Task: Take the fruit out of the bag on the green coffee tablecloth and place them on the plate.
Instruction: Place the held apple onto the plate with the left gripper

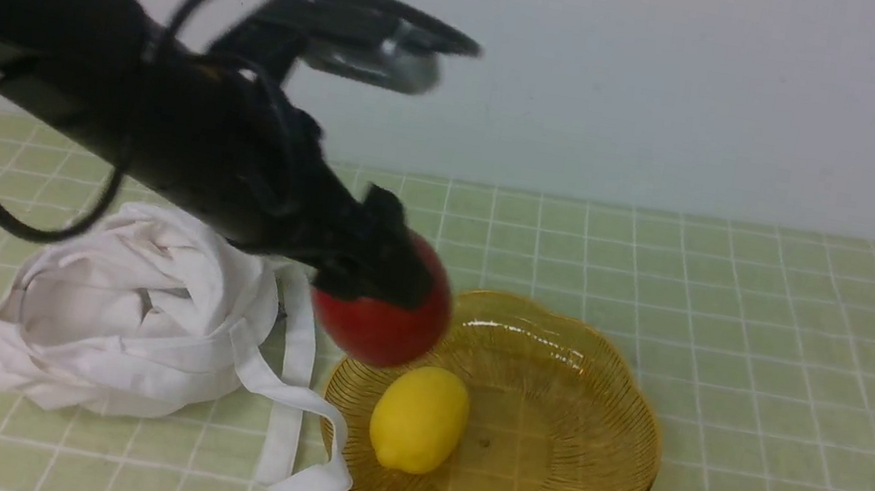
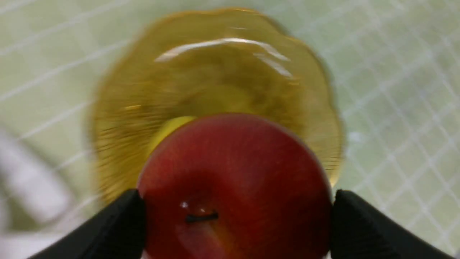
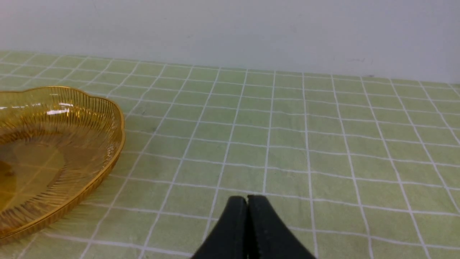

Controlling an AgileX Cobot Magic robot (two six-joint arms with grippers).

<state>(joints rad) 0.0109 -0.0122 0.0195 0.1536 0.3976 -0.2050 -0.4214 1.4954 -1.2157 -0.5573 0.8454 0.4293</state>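
Apple [image 2: 237, 180]: one, held in the left pincer [image 2: 237, 219], stem dimple facing the wrist camera, roundish, no clear long axis; one lemon [image 1: 419, 418], one plate [image 1: 541, 476], one bag [image 1: 132, 319]. Right pincer [image 3: 248, 198] closed.

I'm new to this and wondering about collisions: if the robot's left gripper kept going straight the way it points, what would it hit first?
Probably the plate, with the held apple leading; depth is unclear, so the lemon might come first.

Plate [image 1: 573, 446]: translucent, glossy amber glass with fine radial ribs. Bag [image 1: 113, 378]: soft, matt white cloth, creased into folds; its strap handles [image 1: 299, 347] are flat woven fabric. Tablecloth [image 1: 786, 339]: matt green cloth, faintly wrinkled. Apple [image 2: 233, 162]: smooth, glossy skin. Lemon [image 1: 419, 418]: slightly shiny, waxy-looking rind.
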